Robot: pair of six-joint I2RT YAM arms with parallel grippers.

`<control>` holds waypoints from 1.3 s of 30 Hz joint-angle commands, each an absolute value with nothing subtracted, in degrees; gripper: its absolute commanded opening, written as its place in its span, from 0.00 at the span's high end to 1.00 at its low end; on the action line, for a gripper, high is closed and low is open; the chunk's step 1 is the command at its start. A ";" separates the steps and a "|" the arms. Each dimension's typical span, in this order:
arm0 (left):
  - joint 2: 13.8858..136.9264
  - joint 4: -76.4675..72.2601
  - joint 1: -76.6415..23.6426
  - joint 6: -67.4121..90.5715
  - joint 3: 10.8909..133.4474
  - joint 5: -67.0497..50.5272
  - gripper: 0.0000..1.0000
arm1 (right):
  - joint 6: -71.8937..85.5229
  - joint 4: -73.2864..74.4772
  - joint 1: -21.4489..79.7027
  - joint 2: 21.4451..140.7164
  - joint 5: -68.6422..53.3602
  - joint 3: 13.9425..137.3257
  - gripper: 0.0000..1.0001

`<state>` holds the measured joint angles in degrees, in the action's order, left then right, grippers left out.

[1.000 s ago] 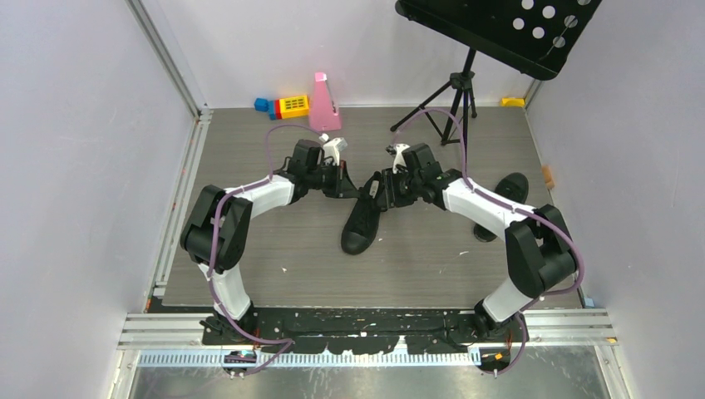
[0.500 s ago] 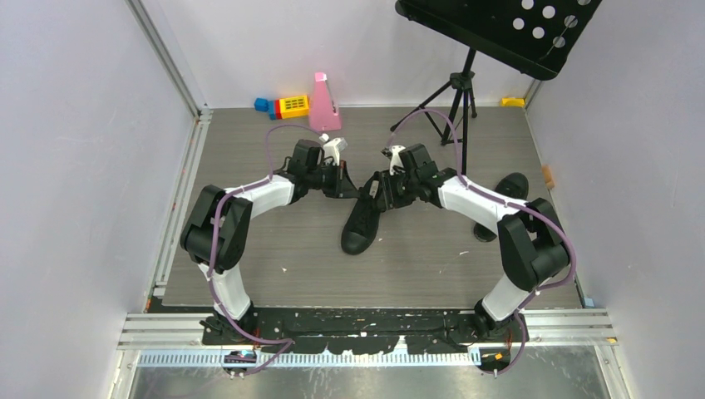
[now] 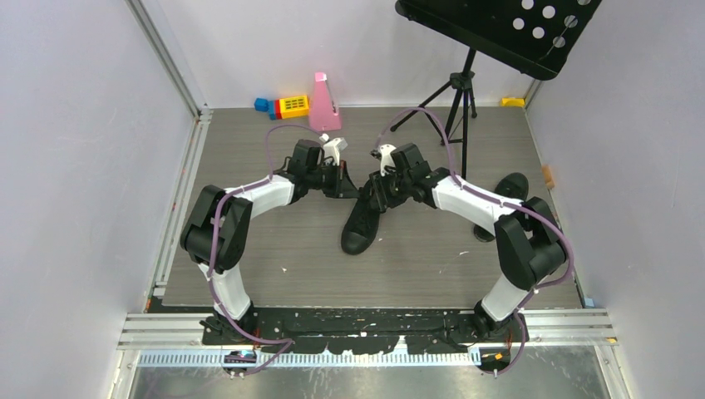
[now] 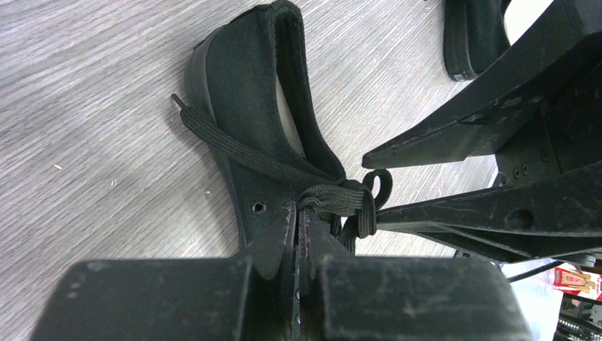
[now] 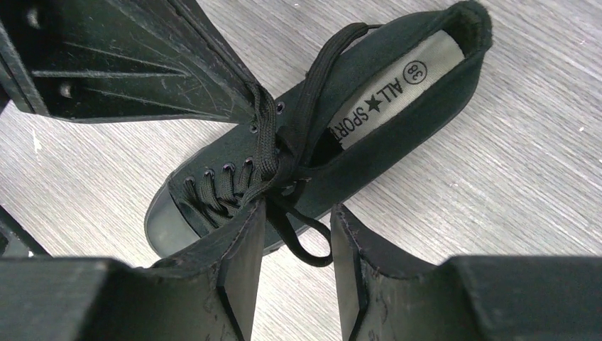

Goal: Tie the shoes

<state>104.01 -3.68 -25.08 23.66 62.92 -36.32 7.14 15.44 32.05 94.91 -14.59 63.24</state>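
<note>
A black canvas sneaker (image 3: 362,223) lies in the middle of the floor, toe toward the arms. My left gripper (image 3: 352,190) is at its left side by the ankle opening. In the left wrist view the left gripper (image 4: 299,212) is shut on a black lace (image 4: 339,198) bunched at its tips beside the shoe (image 4: 245,106). My right gripper (image 3: 377,194) is over the shoe's right side. In the right wrist view the right gripper (image 5: 299,207) is open, a lace loop (image 5: 307,249) lies between its fingers, and the shoe (image 5: 369,135) is below. A second black shoe (image 3: 509,186) lies at the right, partly under the right arm.
A black tripod music stand (image 3: 459,91) stands at the back right. A pink metronome (image 3: 322,101) and coloured blocks (image 3: 285,105) are at the back wall. Grey walls close in both sides. The second shoe also shows in the left wrist view (image 4: 472,32).
My right wrist and forearm have shifted left and a little farther back, closer over the shoe's opening. The left arm and the shoe have not moved.
</note>
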 commanded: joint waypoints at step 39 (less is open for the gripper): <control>96.78 -1.60 -24.79 23.37 59.87 -36.58 1.00 | 27.20 14.77 33.22 92.33 5.09 62.05 1.00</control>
